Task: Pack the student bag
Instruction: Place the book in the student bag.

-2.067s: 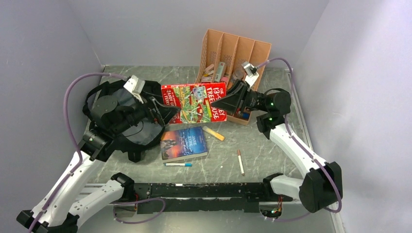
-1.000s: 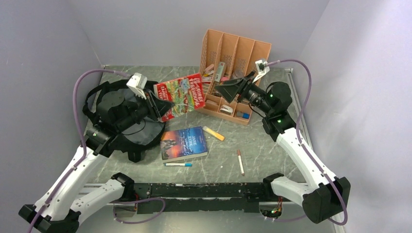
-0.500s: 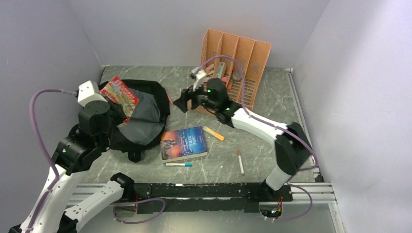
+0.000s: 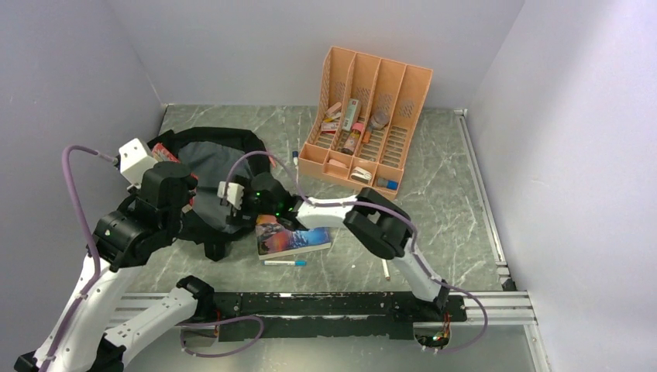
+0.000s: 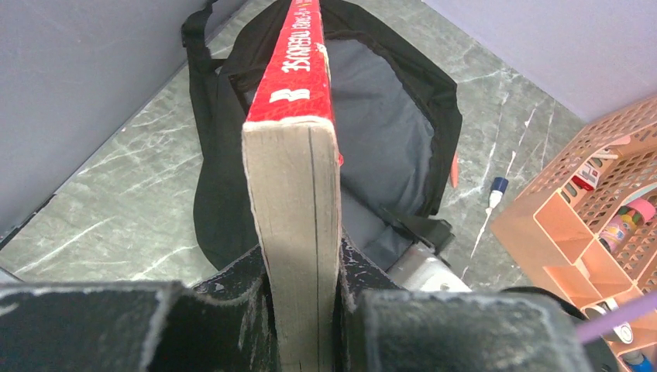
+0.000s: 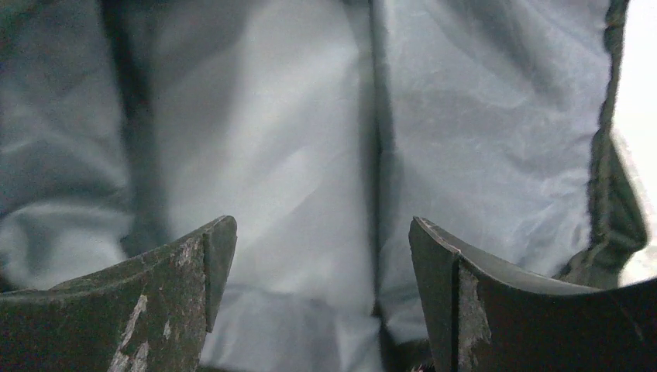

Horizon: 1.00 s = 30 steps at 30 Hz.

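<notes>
Book (image 5: 297,194) clamped in left tool (image 5: 298,310) over student bag (image 5: 383,147); right tool (image 6: 321,256) wide, facing grey lining (image 6: 287,155)

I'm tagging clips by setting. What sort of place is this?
Probably a robot lab cell staged as a study desk: plain walls box in a marble-look table, with a student bag, an orange desk organizer and a paperback laid out.
</notes>
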Each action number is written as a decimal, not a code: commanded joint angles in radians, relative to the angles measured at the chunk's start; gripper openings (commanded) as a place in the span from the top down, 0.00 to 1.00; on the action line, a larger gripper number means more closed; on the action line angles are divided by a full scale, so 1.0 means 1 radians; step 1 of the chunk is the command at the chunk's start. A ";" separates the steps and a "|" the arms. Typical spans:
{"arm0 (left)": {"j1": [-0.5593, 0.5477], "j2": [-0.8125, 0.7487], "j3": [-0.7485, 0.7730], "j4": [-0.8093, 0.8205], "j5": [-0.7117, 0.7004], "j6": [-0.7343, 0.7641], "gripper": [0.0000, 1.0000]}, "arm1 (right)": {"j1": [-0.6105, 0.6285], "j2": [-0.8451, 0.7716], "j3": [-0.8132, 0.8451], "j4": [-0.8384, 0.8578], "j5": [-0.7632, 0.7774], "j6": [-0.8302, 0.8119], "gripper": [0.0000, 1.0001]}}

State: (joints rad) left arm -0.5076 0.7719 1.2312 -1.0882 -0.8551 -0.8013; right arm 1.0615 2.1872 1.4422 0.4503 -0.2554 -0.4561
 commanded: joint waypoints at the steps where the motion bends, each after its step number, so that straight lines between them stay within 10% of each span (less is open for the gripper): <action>1: 0.004 -0.019 0.001 0.020 -0.059 -0.021 0.95 | 0.011 0.112 0.124 0.128 0.126 -0.181 0.14; 15: 0.004 -0.041 -0.008 -0.006 -0.069 -0.050 0.95 | 0.021 0.376 0.362 0.199 0.331 -0.341 0.21; 30: 0.004 -0.124 -0.063 -0.037 -0.037 -0.165 0.95 | -0.011 0.341 0.447 0.112 0.246 -0.184 0.90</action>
State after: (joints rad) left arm -0.5076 0.6949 1.1732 -1.1454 -0.8738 -0.9165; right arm 1.0710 2.5660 1.8458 0.5968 0.0517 -0.7269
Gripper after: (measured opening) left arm 0.218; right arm 0.191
